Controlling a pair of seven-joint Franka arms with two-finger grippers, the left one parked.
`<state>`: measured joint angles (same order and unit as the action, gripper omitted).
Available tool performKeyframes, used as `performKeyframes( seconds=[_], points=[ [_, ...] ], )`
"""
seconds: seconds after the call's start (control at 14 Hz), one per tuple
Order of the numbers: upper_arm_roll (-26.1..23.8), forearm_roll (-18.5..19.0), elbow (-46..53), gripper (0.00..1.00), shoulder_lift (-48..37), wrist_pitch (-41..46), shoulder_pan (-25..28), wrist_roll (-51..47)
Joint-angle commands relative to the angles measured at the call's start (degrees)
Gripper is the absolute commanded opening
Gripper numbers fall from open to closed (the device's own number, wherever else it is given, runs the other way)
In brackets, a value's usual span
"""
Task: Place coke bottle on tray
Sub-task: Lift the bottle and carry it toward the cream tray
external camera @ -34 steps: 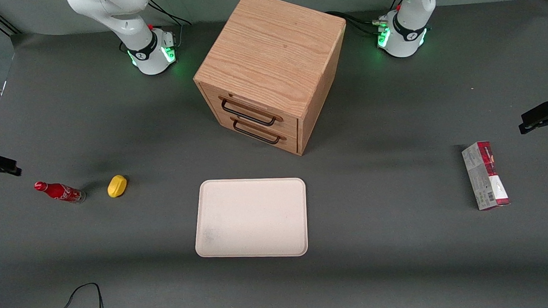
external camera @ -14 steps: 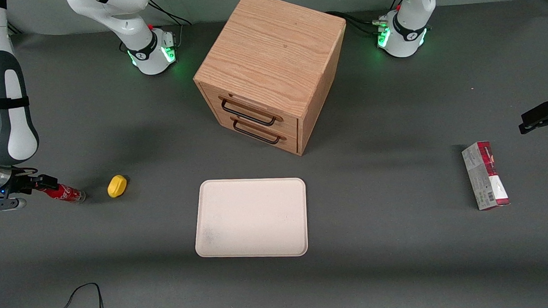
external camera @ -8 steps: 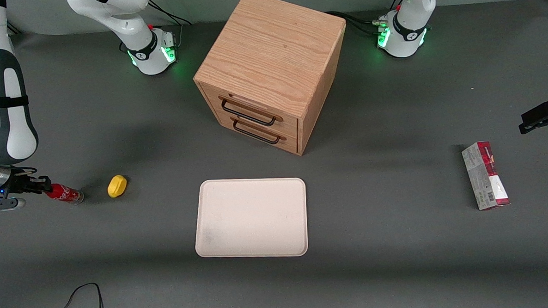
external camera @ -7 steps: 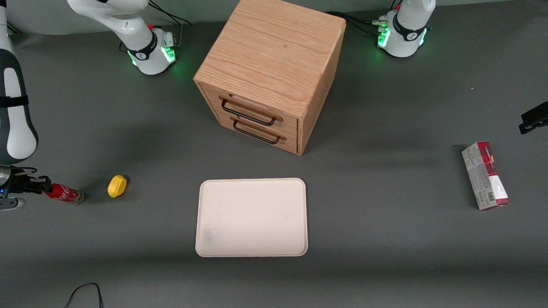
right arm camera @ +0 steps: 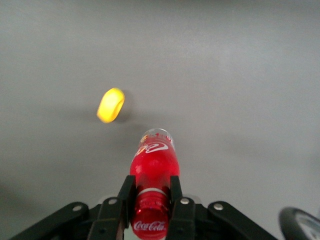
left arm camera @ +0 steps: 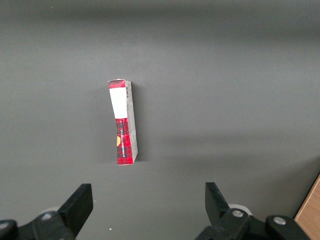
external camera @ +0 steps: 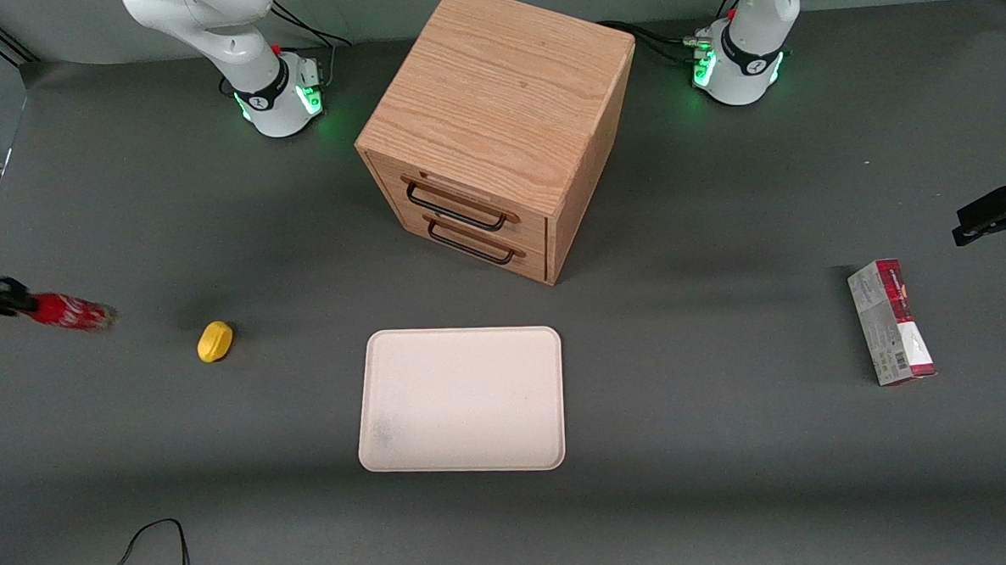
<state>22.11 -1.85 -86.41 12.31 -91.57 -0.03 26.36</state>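
Note:
My right gripper (right arm camera: 151, 192) is shut on the neck of the small red coke bottle (right arm camera: 154, 162), just below its cap. In the front view the bottle (external camera: 67, 312) hangs lifted off the table at the working arm's end, blurred, with the gripper (external camera: 13, 301) dark at the frame's edge. The cream-beige tray (external camera: 461, 401) lies flat in front of the wooden drawer cabinet, nearer the front camera, with nothing on it.
A yellow lemon-like lump (external camera: 215, 341) lies on the table between the bottle and the tray; it also shows in the right wrist view (right arm camera: 111, 105). A wooden two-drawer cabinet (external camera: 496, 121) stands mid-table. A red-and-grey carton (external camera: 891, 322) lies toward the parked arm's end.
The gripper closed on the bottle's neck as it lay on the table, then lifted it and drew it away from the lump. The arm has swung mostly out of the front view.

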Motion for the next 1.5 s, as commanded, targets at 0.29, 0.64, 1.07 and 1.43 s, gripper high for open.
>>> performKeyframes(
  seconds=[0.29, 0.64, 1.07, 1.43],
  points=[
    [-0.14, 1.23, 17.68, 0.0, 1.22, 15.45, 1.43, -5.43],
    [-5.56, 0.88, 19.77, 0.0, 4.98, 15.89, 7.67, -19.73],
    [-24.28, -0.35, 33.93, 0.0, 22.12, 10.04, 7.76, -50.4],
    [-26.15, 2.55, 33.94, 0.0, 30.65, -3.95, 14.35, -63.27]
  ],
)
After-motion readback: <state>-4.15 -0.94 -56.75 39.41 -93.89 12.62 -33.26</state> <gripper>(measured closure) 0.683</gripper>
